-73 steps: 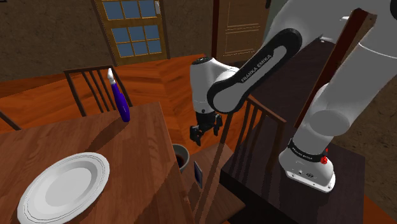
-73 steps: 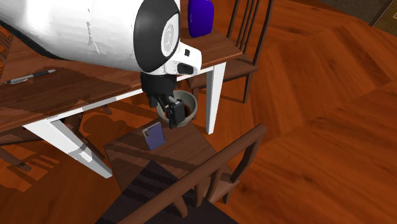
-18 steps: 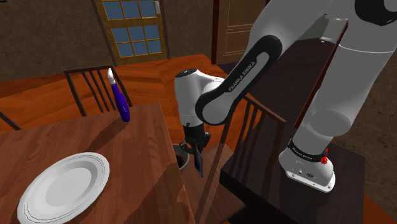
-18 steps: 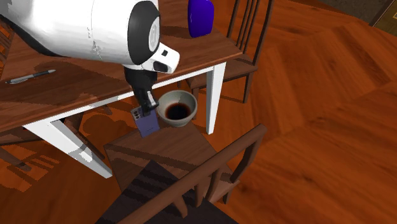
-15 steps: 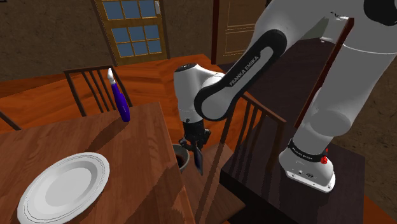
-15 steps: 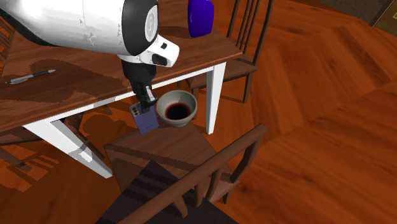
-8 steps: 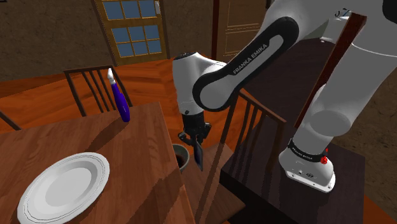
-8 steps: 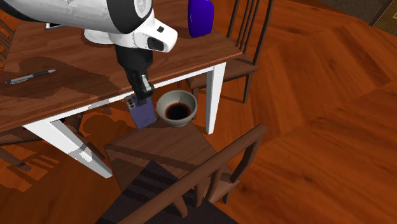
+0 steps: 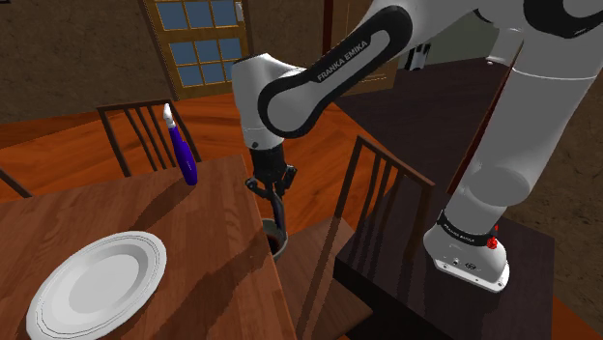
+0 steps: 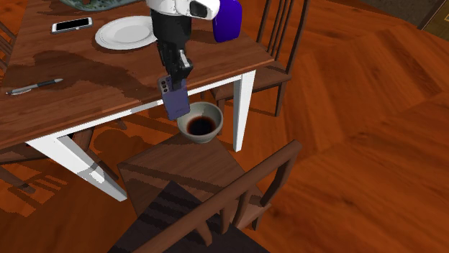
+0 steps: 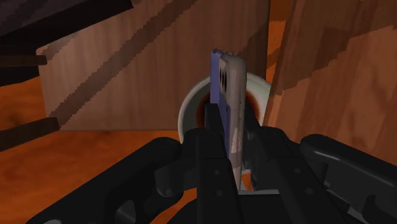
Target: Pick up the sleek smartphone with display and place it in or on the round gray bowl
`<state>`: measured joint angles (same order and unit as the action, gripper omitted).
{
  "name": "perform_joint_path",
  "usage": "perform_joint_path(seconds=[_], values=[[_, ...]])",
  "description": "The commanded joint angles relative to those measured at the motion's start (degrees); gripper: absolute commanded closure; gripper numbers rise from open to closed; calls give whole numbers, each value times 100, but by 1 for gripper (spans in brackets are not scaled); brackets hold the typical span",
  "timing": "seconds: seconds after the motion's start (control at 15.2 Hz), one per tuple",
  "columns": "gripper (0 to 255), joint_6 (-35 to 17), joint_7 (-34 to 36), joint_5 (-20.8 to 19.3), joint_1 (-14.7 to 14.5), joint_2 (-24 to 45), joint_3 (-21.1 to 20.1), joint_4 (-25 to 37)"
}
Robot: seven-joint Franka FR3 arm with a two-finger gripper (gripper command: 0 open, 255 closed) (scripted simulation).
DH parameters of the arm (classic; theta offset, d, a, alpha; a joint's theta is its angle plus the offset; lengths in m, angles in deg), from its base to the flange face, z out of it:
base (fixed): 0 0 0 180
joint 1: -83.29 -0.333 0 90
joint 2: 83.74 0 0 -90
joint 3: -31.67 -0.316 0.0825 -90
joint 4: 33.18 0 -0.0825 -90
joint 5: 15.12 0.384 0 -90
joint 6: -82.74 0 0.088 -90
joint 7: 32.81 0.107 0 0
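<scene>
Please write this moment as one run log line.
pincer: shut on purple smartphone | smartphone: in air, upright, above gray bowl | placed: not yet

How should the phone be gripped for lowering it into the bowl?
By its upper end, coming from above, with the fingers on the two flat faces, which is how the gripper has it. The phone is a thin slab hanging upright over the bowl, so this pinch should leave its lower end free to go in first.
</scene>
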<state>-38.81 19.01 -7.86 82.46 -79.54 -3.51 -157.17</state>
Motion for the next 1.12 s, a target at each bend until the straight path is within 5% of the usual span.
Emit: perform_joint_path(seconds=[0.0,0.33,1.06], values=[[255,250,93,-269,12,367,60,556],[255,858,218,-766,-75,1192,226,1865],[255,126,289,-989,-163,1599,325,1490]])
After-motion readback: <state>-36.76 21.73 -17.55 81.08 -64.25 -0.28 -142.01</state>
